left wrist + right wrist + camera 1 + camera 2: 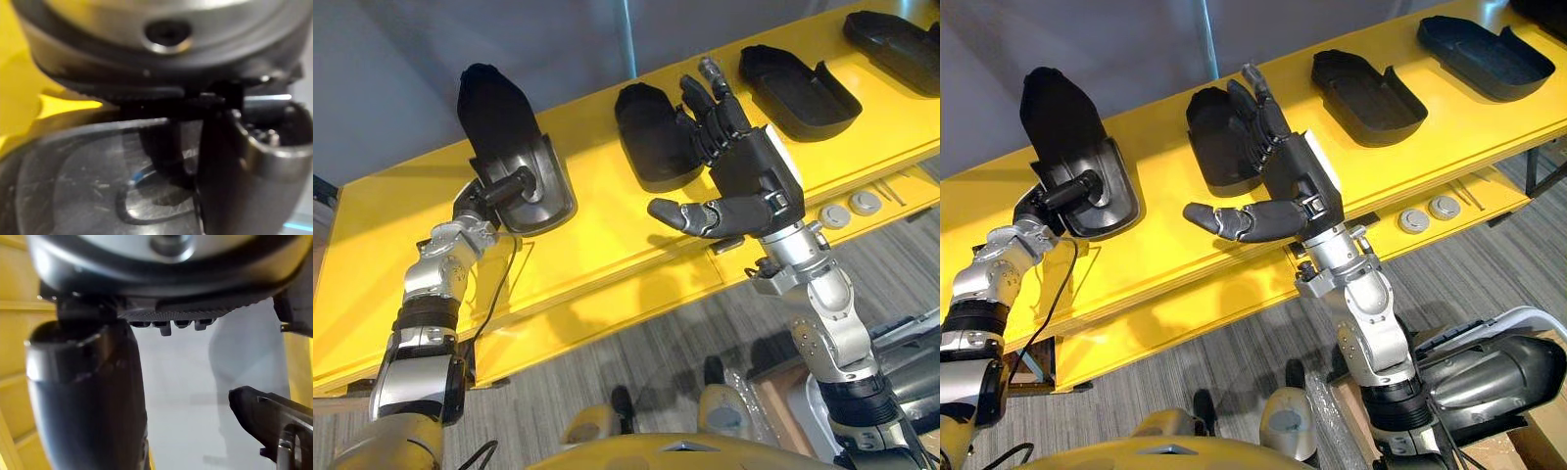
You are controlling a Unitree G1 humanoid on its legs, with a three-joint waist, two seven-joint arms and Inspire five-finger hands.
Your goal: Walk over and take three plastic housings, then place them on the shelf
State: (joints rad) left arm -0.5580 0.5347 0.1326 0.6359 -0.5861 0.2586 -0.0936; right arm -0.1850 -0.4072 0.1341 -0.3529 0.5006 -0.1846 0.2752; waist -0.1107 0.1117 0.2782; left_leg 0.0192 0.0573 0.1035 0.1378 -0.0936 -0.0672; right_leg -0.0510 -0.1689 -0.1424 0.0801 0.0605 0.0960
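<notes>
1. Black plastic, the held housing (548,181) is pinched in the left hand (499,191), thumb hooked inside its shell, and tilted over the left end of the yellow shelf (607,245).
2. The right hand (749,166) is spread flat and empty above a second housing (646,127); a third housing (798,88) and a fourth housing (896,44) lie further right.
3. Best lower the held housing flat, clear of its neighbour, before letting go — tilted, it might slide off.

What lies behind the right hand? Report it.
A black plastic housing lies on the yellow shelf behind the open right hand. Its left part shows; the hand's fingers cover its right side, so that end cannot be seen.
</notes>
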